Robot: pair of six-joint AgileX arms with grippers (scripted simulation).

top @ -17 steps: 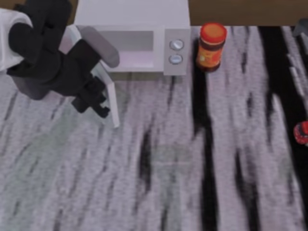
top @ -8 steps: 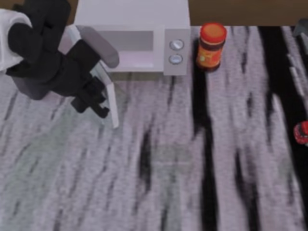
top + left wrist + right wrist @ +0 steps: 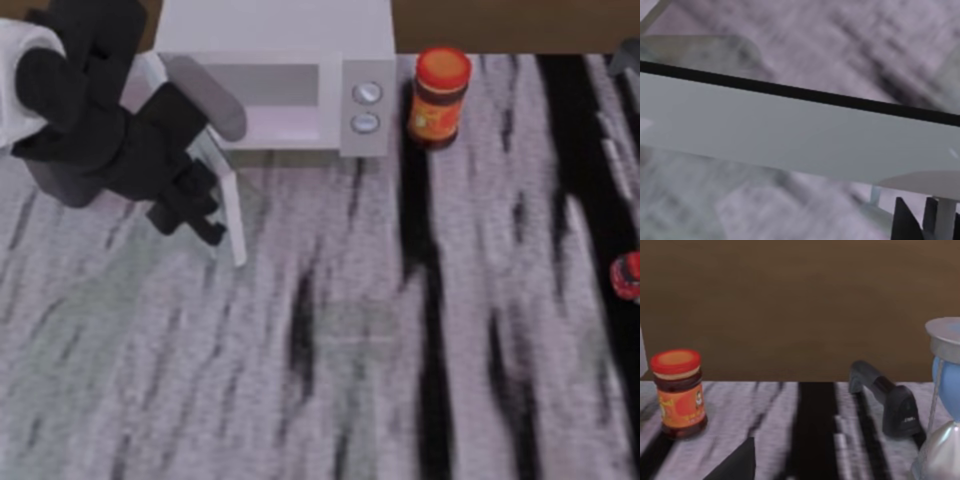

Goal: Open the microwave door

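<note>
Microwave sits at the table's far edge, left of centre. Its two knobs face us on the right-hand panel. Door is swung wide open, hinged on the left, and sticks out toward the near side, roughly square to the oven front. We see it edge-on from above as a thin pale strip. The cavity is exposed.

Our left gripper is at the door's outer edge, just left of it, with the dark fingers right against the panel. In the left wrist view the door fills the middle as a pale band with a dark upper edge, and the fingertips show at one corner next to a pale upright strip. We can't tell whether the fingers are clamped on the door or only beside it.

Jar with orange lid stands just right of the microwave, apart from it; also visible in the right wrist view.

Right arm is parked off the table's right edge, gripper barely in view, state can't be told.
</note>
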